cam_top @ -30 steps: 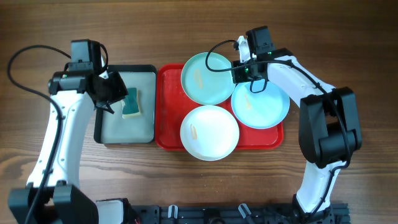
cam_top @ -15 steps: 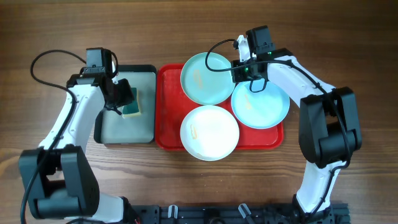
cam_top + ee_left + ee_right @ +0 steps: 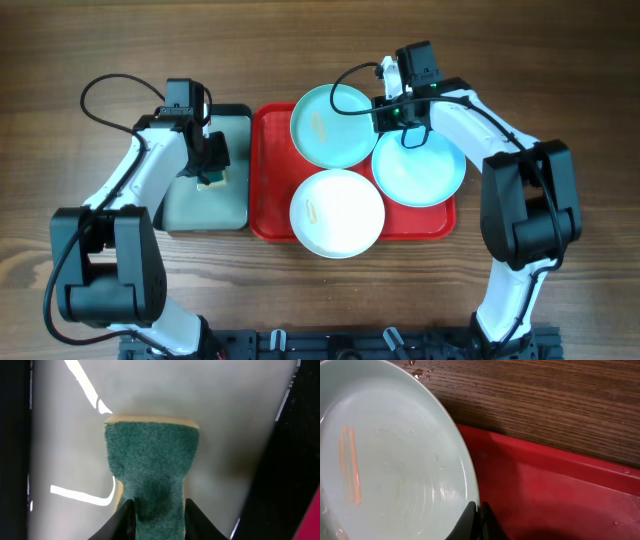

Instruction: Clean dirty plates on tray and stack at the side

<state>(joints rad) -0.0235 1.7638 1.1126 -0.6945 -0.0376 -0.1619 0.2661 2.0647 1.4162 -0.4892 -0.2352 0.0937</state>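
My left gripper (image 3: 212,160) sits low over the black-rimmed tray (image 3: 205,210) left of the red tray (image 3: 266,190), jaws at the sponge (image 3: 211,181), while my right gripper (image 3: 386,113) is at the right-hand rim of the upper light-blue plate (image 3: 333,125). From overhead, all three plates are on the red tray: the upper light-blue plate at the far side, jutting over the tray's far rim, the second light-blue plate (image 3: 422,170) to its right, reaching past the tray's right edge, and the white plate (image 3: 337,212) at the near side, overhanging the near rim. The three rims crowd together in the middle; I cannot tell which lies over which. I see an orange smear on the upper plate and a small one on the white plate. On the left wrist camera, the left gripper (image 3: 156,521) is partly open at the green sponge (image 3: 150,460), whose scouring face narrows towards its middle; it rests on the tray's pale floor (image 3: 230,410). On the right wrist camera, the right gripper (image 3: 479,521) is pinched tight on the thin rim of the upper light-blue plate (image 3: 395,475), fingers nearly touching. Orange streaks (image 3: 350,465) mark the plate's left side, the red tray (image 3: 555,495) lies beneath, and the wooden table (image 3: 545,400) lies beyond, with a few droplets (image 3: 417,372) by the plate's edge.
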